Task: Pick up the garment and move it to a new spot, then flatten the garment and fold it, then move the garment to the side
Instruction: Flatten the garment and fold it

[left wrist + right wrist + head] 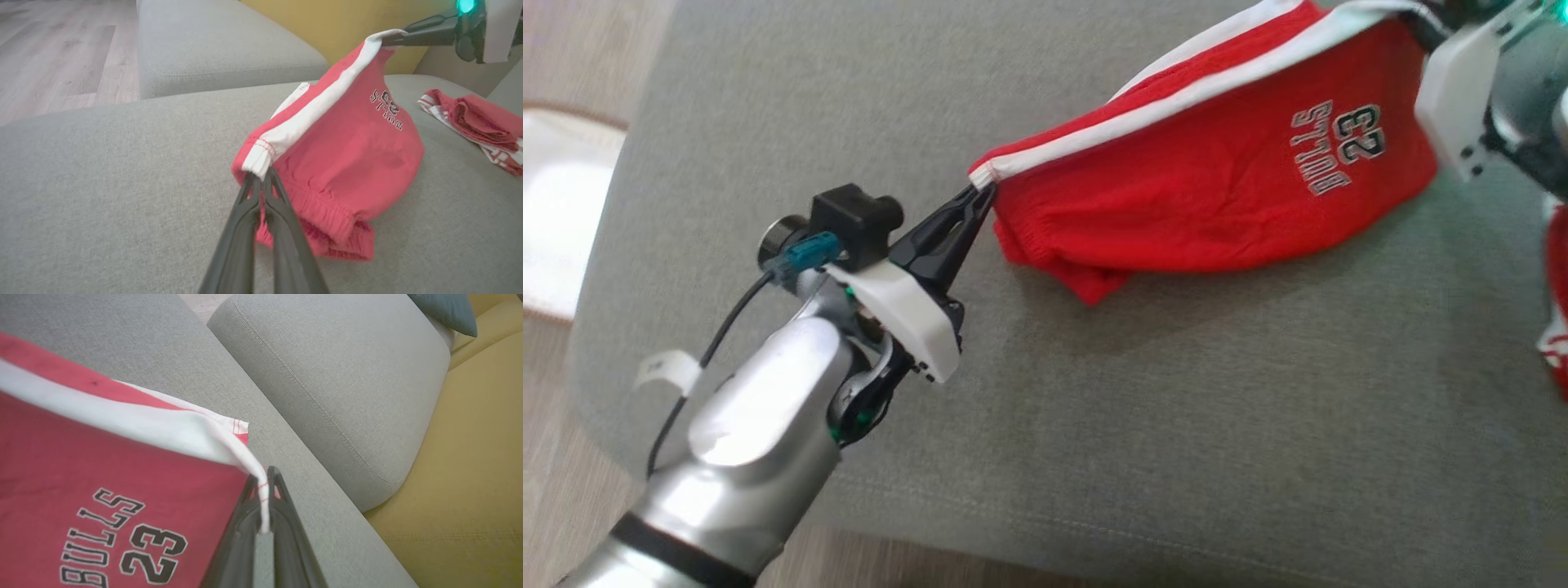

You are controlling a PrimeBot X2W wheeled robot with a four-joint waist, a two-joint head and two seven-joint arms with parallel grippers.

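Observation:
The garment (1217, 188) is a pair of red shorts with a white side stripe and "BULLS 23" print, stretched in the air between my two grippers above a grey cushion (1094, 425). My left gripper (984, 194) is shut on the white stripe's corner by the elastic waistband (322, 216). At the upper right, my right gripper (1417, 20) is shut on the stripe's other end. In the left wrist view my left gripper (261, 175) pinches the white hem (261, 159), and the right gripper (388, 39) holds the far corner. The right wrist view shows my right gripper (264, 477) clamping white fabric (163, 433).
A second red and white garment (478, 122) lies on the cushion to the right. Another grey cushion (339, 384) and yellow upholstery (470, 477) lie beyond. Wood floor (57, 53) runs along the cushion's left edge, with a pale mat (560, 212) on it.

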